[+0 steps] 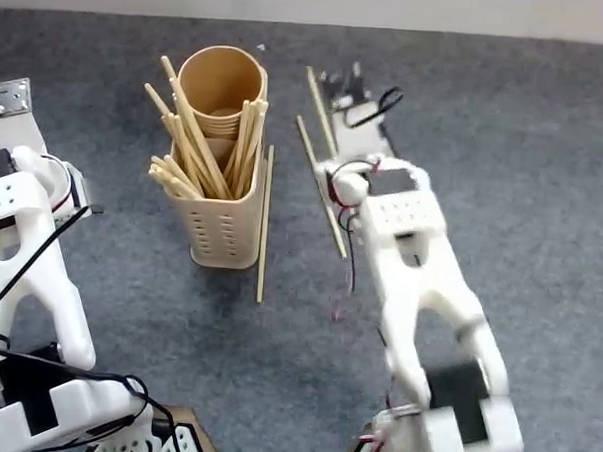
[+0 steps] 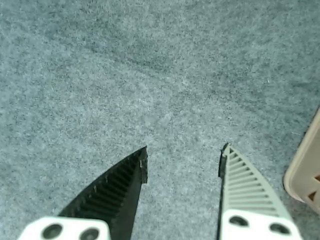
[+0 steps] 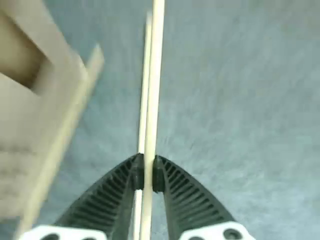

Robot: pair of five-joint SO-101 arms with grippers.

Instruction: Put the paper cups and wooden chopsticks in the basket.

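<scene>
The basket (image 1: 226,228) is stood upright in the middle of the surface (image 1: 545,147), between the two arms, so that it can be reached from either side. The cups (image 1: 223,77) are nested inside it, and a sheaf of chopsticks (image 1: 200,152) is propped around them, ends up. Three sticks are seen outside. A lone stick (image 1: 265,224) is laid flat just beside the basket's wall, and a pair (image 1: 320,187) is laid by the right arm (image 1: 410,261).

The right pincer (image 3: 147,162) is closed on a held stick (image 3: 156,75). The jaws are pinched across its shaft and most of its length is left projecting ahead, presumably so the free end can be steered over the rim. A second stick (image 3: 145,100) is seen running alongside it. Whether that one is touched cannot be told. The basket is seen near this pincer, to one side.

The left pincer (image 2: 185,149) is held open over bare surface with nothing between its jaws, and a corner of the basket is just beside it.

The task is judged nearly done. The little room left among the propped chopsticks is judged the main difficulty, and the thin shaft could pivot in so narrow a grip.
</scene>
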